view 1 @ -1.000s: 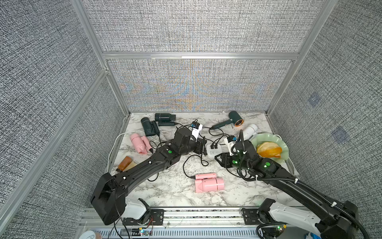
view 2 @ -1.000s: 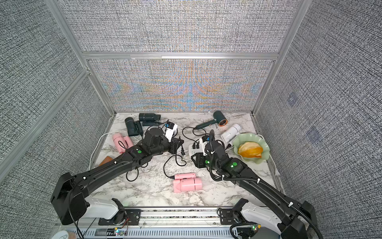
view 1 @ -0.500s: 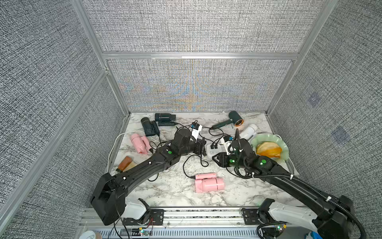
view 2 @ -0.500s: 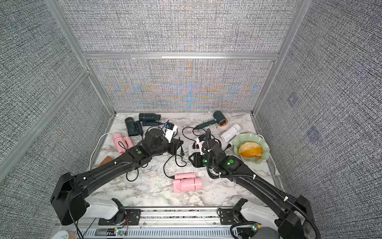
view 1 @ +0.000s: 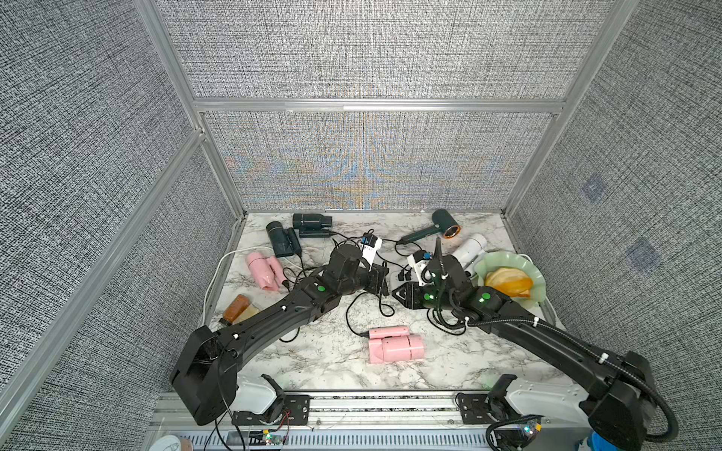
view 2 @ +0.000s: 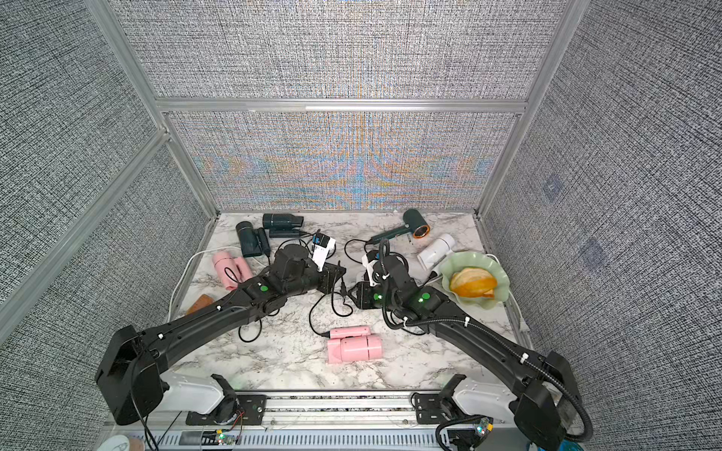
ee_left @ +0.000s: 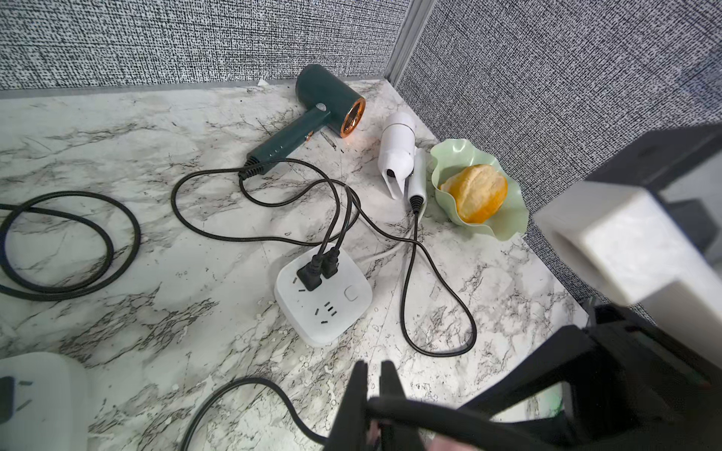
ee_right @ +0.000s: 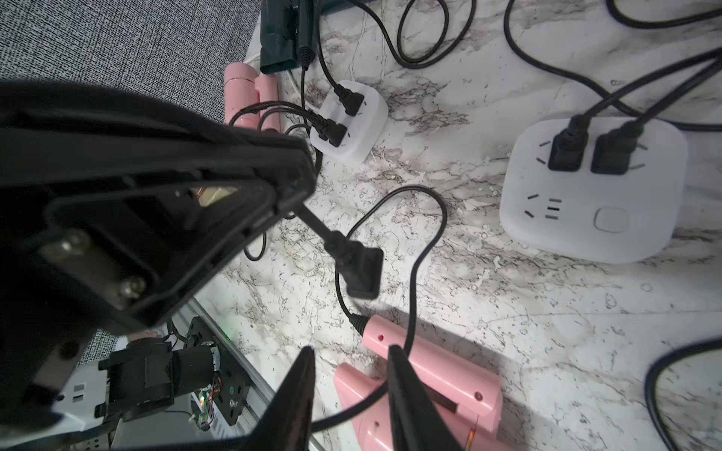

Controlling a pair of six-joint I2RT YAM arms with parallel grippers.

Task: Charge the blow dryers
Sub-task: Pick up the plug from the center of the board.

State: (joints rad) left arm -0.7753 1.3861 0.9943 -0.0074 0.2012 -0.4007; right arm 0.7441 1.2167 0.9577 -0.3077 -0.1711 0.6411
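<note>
From where I stand, the left gripper is clenched on a black cord just behind its black plug, which dangles above the marble tabletop near the middle. The right gripper faces it from the opposite side with its jaws parted and nothing between them. Its tips are near the plug but not touching it. Below them, toward the front rail, a folded pink plastic blow dryer lies flat, its cord looping across the marble. I cannot tell for certain that the held cord belongs to it. A second pink blow dryer lies at the left side, and behind it a dark teal-black blow dryer has a second teal-black blow dryer just beside it at the back wall. At the far right lies a dark green blow dryer with a copper ring, and a white blow dryer rests just beside a pale green wavy bowl holding something orange. A white square power strip sits in front of those two with two black plugs in it. A smaller-looking white power strip near the left pink dryer also carries two plugs. An amber-brown bottle lies by the left edge.
</note>
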